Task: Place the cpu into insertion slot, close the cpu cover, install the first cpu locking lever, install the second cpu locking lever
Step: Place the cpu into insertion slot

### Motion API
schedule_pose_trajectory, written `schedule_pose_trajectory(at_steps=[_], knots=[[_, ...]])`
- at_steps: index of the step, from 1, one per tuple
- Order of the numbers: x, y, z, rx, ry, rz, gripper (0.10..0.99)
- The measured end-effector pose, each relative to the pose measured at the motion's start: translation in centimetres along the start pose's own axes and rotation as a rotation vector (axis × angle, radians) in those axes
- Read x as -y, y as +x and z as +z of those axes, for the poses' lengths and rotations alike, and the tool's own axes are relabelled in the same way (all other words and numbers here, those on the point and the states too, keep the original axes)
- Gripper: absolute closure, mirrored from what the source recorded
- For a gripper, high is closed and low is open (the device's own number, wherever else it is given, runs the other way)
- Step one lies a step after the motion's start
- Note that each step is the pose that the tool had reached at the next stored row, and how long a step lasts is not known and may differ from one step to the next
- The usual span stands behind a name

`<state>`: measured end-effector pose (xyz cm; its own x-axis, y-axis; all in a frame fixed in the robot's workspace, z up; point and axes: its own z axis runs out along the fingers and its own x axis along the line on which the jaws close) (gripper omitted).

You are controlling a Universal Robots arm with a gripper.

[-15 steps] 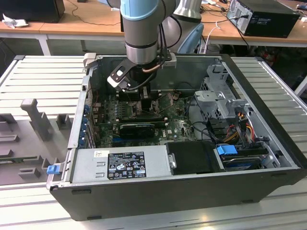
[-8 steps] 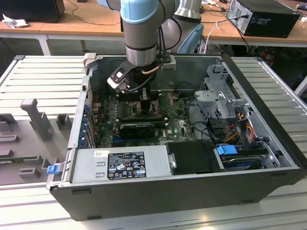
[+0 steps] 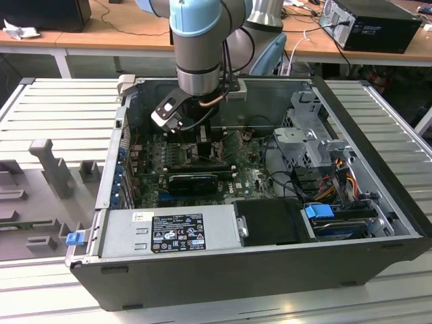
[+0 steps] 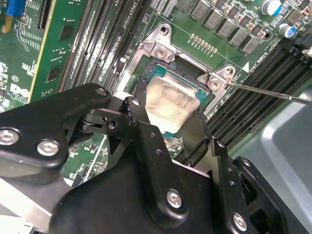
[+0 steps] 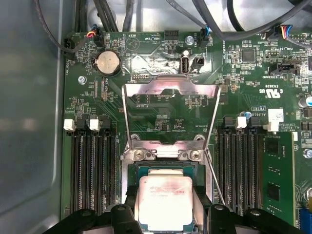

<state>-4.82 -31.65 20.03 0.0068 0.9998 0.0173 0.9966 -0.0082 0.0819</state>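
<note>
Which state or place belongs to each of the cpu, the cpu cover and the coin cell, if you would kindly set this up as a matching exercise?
Things:
1 the cpu
2 the cpu cover
3 the coin cell

States or places:
A swung up open, clear of the insertion slot
B in a round holder on the green board
C held at the insertion slot by the gripper

Pairs: 1-C; 2-A; 3-B
</note>
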Motion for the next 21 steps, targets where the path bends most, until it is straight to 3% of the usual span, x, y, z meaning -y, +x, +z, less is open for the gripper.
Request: schedule_pose_trajectory(at_steps=[7, 9, 15, 16, 18, 21], knots=[[0.00, 0.06, 0.14, -0.0015, -0.001, 0.000, 0.557], [-0.01, 0.05, 0.14, -0.0008, 0.000, 0.000, 0.482], [-0.01, 0.04, 0.12, -0.0005, 0.000, 0.000, 0.482], [-0.01, 0.03, 0.11, 0.0002, 0.000, 0.000, 0.482], [-0.02, 0.02, 0.11, 0.0105, 0.000, -0.001, 0.482], [-0.27, 0.03, -0.08, 0.0094, 0.001, 0.011, 0.482]])
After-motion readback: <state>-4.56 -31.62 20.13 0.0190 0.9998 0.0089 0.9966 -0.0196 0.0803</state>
